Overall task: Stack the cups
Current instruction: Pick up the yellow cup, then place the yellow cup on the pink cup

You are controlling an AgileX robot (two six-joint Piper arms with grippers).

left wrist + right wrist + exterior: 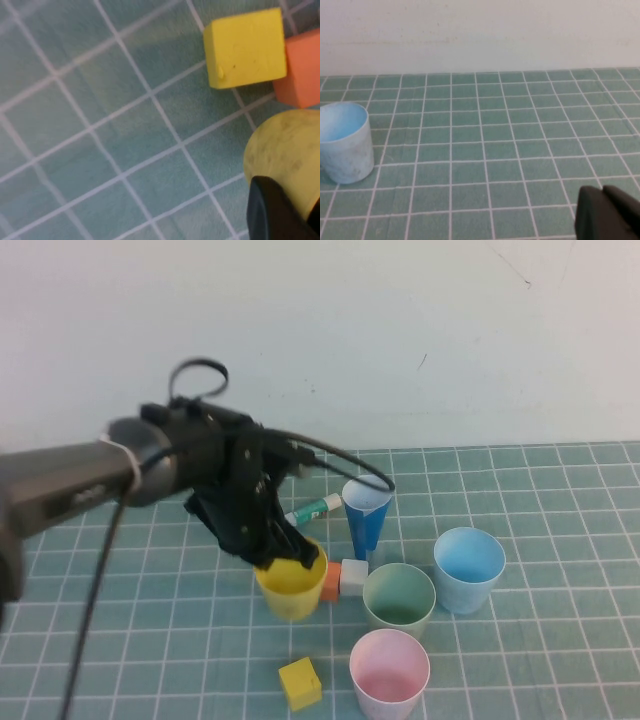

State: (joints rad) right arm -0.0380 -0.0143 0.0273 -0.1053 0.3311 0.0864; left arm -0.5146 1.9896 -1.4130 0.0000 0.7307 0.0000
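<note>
A yellow cup (290, 590) stands upright at the middle of the green grid mat, and it also shows in the left wrist view (285, 150). My left gripper (285, 552) is at its rim from above, shut on the cup's wall, with one black finger (272, 210) against the cup's outside. A green cup (399, 597), a light blue cup (469, 568) and a pink cup (390, 670) stand upright to its right. A dark blue cup (366, 512) stands behind them. My right gripper (600, 192) is shut and empty, high over bare mat, with the light blue cup (345, 142) far off to its side.
An orange cube (331, 583) and a white cube (353, 577) sit between the yellow and green cups. A yellow cube (300, 683) lies near the front edge. A marker (312, 509) lies behind the yellow cup. The white wall bounds the far side.
</note>
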